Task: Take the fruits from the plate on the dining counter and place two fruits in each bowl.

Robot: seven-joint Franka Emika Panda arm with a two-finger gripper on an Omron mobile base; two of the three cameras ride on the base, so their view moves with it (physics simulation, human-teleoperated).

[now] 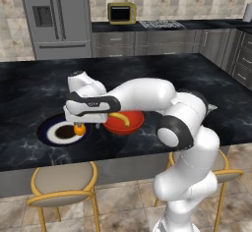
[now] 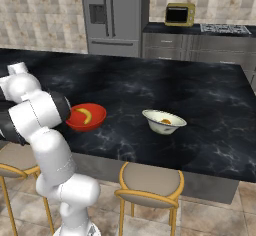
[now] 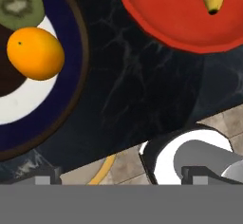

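On the dining counter (image 1: 29, 88) lies the blue-rimmed plate (image 1: 47, 132) with an orange fruit (image 1: 79, 129) on it. My gripper (image 1: 81, 120) hangs open just above that fruit, holding nothing. In the hand view the orange fruit (image 3: 35, 53) and a green fruit (image 3: 19, 4) rest on the plate (image 3: 71, 76), and the gripper (image 3: 118, 178) has its tips wide apart. The red bowl (image 1: 134, 123) right of the plate holds the banana (image 1: 120, 119). The cream bowl (image 2: 162, 126) further right holds another orange fruit (image 2: 166, 121).
Stools (image 1: 61, 182) stand under the counter's front edge, one of them (image 2: 150, 180) below the cream bowl. My own white arm (image 1: 147, 96) reaches over the red bowl. A fridge (image 1: 54, 14) and microwave (image 1: 121, 13) stand far behind.
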